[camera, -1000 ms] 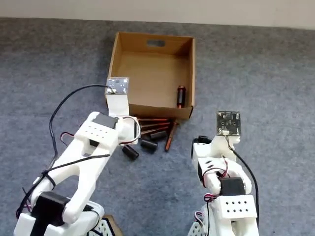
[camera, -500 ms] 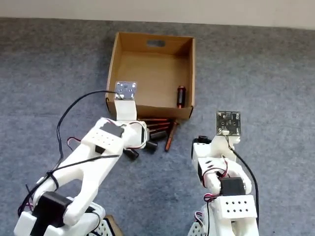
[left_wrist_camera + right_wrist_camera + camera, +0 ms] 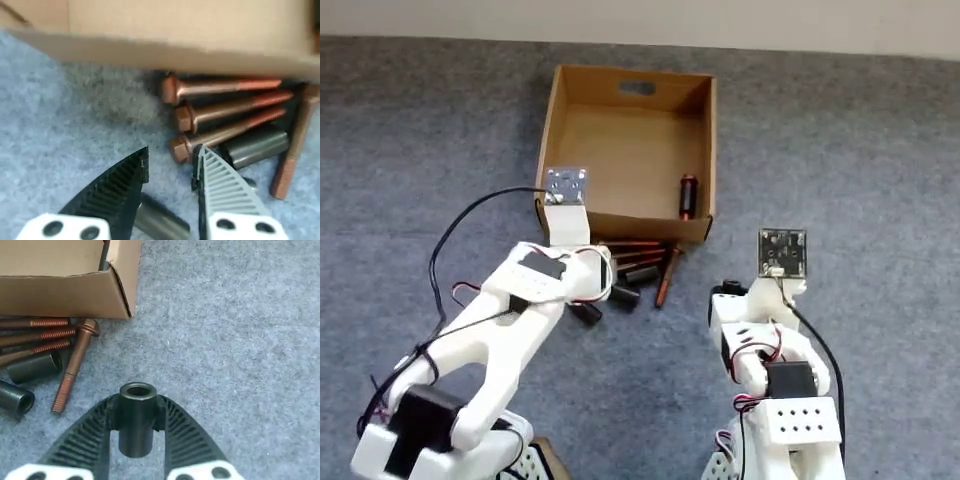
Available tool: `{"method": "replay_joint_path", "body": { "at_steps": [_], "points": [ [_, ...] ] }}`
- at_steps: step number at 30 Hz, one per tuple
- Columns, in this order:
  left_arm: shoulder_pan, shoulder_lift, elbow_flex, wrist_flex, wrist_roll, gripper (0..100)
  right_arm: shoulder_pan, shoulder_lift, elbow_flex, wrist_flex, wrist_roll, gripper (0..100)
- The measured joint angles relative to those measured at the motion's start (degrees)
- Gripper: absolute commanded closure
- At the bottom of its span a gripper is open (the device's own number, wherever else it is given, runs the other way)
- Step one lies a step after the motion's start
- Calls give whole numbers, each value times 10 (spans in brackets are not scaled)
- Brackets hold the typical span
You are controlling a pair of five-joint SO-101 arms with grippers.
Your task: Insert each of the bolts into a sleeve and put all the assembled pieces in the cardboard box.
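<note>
A dark tubular sleeve [image 3: 135, 432] is pinched by the right end effector [image 3: 137, 409]. The left end effector [image 3: 171, 153] is spread over coppery bolts [image 3: 226, 106].

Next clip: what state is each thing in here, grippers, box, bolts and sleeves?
left gripper: open, over the bolt heads.
right gripper: shut on a sleeve, held upright, no bolt in it.
cardboard box: open-topped, one assembled piece lying inside.
bolts: four loose on the carpet by the box, unsleeved.
loose sleeves: on their sides beside the bolts.
</note>
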Motion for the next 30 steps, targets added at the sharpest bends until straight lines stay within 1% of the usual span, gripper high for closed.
{"method": "replay_joint_path", "body": {
  "at_steps": [5,8,11,17,22,26,30],
  "points": [
    [2,69,-48,-1,-2,839,0,0,0,0,0,994],
    [2,85,-78,30,-2,840,17,0,0,0,0,994],
    [2,87,-87,43,-2,848,30,0,0,0,0,994],
    [-7,84,-89,43,-1,982,33,0,0,0,0,994],
    [-29,80,-91,47,-2,990,32,0,0,0,0,994],
    [-53,60,-89,93,-2,990,32,0,0,0,0,994],
    [-59,-1,-89,148,-2,990,32,0,0,0,0,994]
  ]
}}
